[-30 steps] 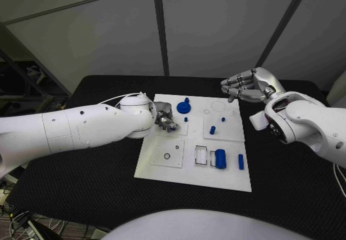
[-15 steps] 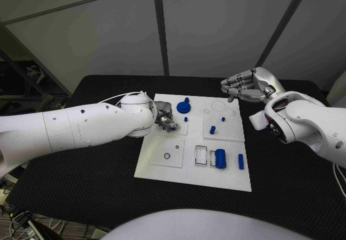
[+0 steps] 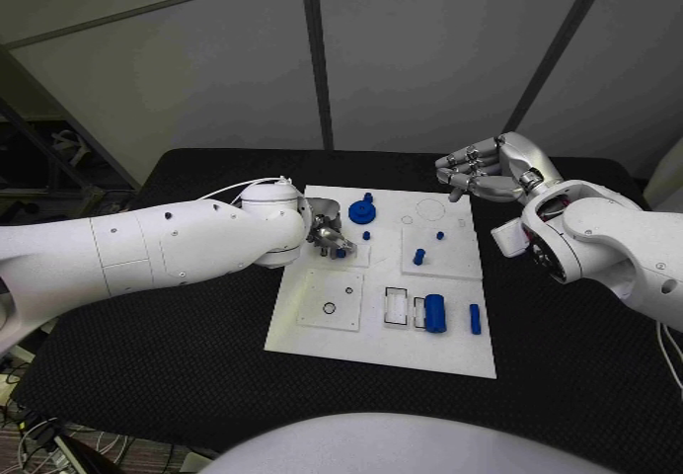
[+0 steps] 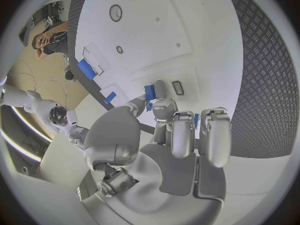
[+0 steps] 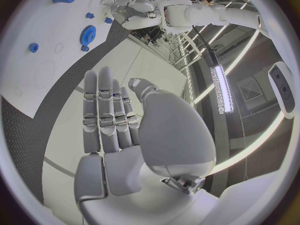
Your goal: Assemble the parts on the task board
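1. Since a second ago, your left arm has shifted slightly toward the board's far side; the right arm and the loose parts on the board lie as they did.
2. Your left hand sits low over the board's far left area, fingers curled down.
3. From the left wrist, its fingertips pinch a small blue part just above the board's surface, beside a small rectangular slot.
4. Your right hand hangs above the table past the board's far right corner, well apart from every part.
5. Its fingers lie straight and close together, thumb apart, holding nothing, as the right wrist view shows.
6. A blue gear stands on the board's far side, just beside the left hand.
7. Three small blue pegs sit mid-board: one near the gear, one further right, one taller between them and nearer you.
8. A thick blue cylinder lies near the board's near right, with a thin blue pin beside it.
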`<control>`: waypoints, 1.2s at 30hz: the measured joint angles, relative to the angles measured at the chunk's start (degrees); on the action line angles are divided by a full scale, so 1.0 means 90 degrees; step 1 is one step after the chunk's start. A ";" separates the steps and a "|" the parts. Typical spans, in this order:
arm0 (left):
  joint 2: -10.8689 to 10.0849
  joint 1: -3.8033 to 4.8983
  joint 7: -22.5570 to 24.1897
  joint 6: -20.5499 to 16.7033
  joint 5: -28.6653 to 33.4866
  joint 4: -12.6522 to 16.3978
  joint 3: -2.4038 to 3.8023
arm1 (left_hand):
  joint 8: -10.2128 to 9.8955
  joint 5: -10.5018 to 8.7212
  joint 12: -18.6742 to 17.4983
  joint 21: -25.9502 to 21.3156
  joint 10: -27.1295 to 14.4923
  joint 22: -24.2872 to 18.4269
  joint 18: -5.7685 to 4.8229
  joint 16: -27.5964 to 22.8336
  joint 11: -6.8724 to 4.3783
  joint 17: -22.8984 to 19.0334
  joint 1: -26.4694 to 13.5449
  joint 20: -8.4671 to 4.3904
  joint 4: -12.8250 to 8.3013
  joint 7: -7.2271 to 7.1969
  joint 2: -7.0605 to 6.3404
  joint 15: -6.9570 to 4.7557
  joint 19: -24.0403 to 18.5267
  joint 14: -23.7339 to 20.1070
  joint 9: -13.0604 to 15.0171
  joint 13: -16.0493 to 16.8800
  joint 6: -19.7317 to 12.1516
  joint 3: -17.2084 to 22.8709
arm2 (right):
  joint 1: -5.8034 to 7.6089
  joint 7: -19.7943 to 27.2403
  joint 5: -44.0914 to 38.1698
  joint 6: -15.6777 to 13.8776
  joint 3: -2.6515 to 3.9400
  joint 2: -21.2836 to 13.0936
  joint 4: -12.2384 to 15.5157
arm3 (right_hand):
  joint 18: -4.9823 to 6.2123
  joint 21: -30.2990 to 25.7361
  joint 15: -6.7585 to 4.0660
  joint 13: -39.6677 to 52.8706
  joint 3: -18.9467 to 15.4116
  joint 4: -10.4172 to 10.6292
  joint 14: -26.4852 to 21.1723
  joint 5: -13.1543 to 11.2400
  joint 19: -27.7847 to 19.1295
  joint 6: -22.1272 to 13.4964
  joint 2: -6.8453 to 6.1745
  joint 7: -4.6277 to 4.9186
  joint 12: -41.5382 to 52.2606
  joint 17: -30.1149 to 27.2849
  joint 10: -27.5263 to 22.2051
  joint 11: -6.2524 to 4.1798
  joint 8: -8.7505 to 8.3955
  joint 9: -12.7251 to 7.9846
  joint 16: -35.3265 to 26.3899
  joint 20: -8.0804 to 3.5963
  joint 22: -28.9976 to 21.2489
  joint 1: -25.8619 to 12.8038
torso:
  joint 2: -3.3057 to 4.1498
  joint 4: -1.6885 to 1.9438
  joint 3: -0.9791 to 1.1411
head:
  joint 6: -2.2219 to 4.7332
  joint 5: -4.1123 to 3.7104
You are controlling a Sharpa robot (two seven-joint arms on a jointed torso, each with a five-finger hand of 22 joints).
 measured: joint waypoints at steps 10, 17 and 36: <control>0.0029 0.0024 0.0000 0.0174 0.0011 -0.0056 0.0013 | -0.0025 -0.0025 0.0000 0.0000 0.0000 0.0000 0.0000 0.0000 0.0000 0.0000 0.0000 0.0000 0.0080 -0.0001 0.0000 0.0000 0.0000 0.0000 -0.0031 -0.0005 0.0001 -0.0271 | 0.0000 -0.0001 0.0000 0.0000 0.0000 -0.0007 0.0002 | 0.0000 0.0000 0.0000 0.0001 0.0000 0.0000 0.0000 0.0000 0.0000 0.0000 -0.0001 0.0000 0.0000 0.0000 0.0000 0.0000 0.0000 0.0000 -0.0030 0.0000 0.0001 0.0002 | -0.0001 -0.0001 0.0002 | -0.0001 -0.0004; 0.0031 0.0029 0.0000 0.0228 0.0023 -0.0066 0.0016 | -0.0025 -0.0025 0.0000 0.0000 0.0000 0.0000 0.0000 0.0000 0.0000 0.0000 0.0000 0.0000 0.0105 -0.0001 0.0000 0.0000 0.0000 0.0000 -0.0045 -0.0007 0.0002 -0.0332 | 0.0000 -0.0003 0.0000 0.0000 0.0000 -0.0008 0.0003 | 0.0000 0.0000 0.0000 0.0001 0.0000 0.0000 0.0000 0.0000 0.0000 0.0000 -0.0002 0.0000 0.0000 0.0001 0.0000 0.0000 0.0000 0.0000 -0.0031 0.0000 0.0001 0.0002 | -0.0002 -0.0001 -0.0001 | 0.0010 -0.0005; -0.0136 -0.0002 -0.0015 0.0076 0.0106 0.0060 0.0425 | -0.0085 -0.0025 -0.0413 -0.0176 -0.0232 0.0000 0.0000 0.0000 0.0094 0.0000 0.0027 0.0000 0.0338 0.0094 -0.0128 0.0000 0.0000 0.0000 -0.0158 -0.0464 -0.0142 -0.1182 | 0.0000 -0.0004 0.0000 0.0001 0.0000 -0.0007 -0.0014 | 0.0000 -0.0025 0.0000 -0.0006 -0.0018 0.0017 0.0000 0.0000 0.0000 0.0000 -0.0002 0.0000 0.0000 -0.0005 0.0000 0.0000 0.0000 0.0000 -0.0031 0.0000 -0.0006 0.0003 | -0.0002 0.0002 -0.0002 | 0.0049 -0.0002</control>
